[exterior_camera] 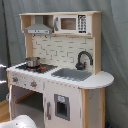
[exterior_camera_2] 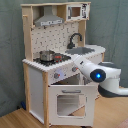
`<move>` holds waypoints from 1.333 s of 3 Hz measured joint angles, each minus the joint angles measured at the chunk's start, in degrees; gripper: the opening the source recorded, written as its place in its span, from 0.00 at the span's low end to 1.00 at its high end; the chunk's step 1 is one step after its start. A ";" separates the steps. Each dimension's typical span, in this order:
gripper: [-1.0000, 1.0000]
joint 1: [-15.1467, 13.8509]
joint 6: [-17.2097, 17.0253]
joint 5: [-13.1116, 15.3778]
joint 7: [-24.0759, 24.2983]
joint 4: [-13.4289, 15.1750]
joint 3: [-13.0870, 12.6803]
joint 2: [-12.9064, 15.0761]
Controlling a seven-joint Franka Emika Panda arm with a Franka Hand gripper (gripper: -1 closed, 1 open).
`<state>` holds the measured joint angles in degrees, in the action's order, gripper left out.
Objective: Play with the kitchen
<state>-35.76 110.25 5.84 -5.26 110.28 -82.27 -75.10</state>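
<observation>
The kitchen (exterior_camera: 60, 65) is a tall white and light-wood toy unit and shows in both exterior views. A metal pot (exterior_camera_2: 47, 55) stands on its stovetop, with a black faucet (exterior_camera_2: 75, 39) and a grey sink (exterior_camera: 72, 74) beside it. The hood (exterior_camera: 39, 27) and microwave (exterior_camera: 75, 23) sit up top. The windowed oven door (exterior_camera_2: 69, 102) hangs open below the knobs (exterior_camera_2: 59, 75). My white arm (exterior_camera_2: 97, 75) reaches in from the second exterior view's right. Its gripper (exterior_camera_2: 74, 63) is in the air in front of the kitchen, short of the stove, mostly hidden by the wrist.
A grey curtain (exterior_camera: 115, 50) hangs behind the kitchen. The floor (exterior_camera_2: 20, 120) is wood. In the first exterior view a rounded white part of the arm (exterior_camera: 21, 121) shows at the bottom left. A closed lower cupboard door (exterior_camera: 61, 105) sits under the sink.
</observation>
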 joint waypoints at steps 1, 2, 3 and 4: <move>1.00 1.32 -1.59 -0.89 -5.43 1.34 1.55 2.74; 1.00 2.79 -2.41 -1.82 -10.25 3.28 3.02 5.43; 1.00 4.26 -2.59 -2.63 -14.88 5.88 4.77 7.97; 1.00 5.77 -2.60 -3.84 -19.83 8.86 6.68 10.40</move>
<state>-29.99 107.65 2.00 -25.09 119.14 -75.59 -64.69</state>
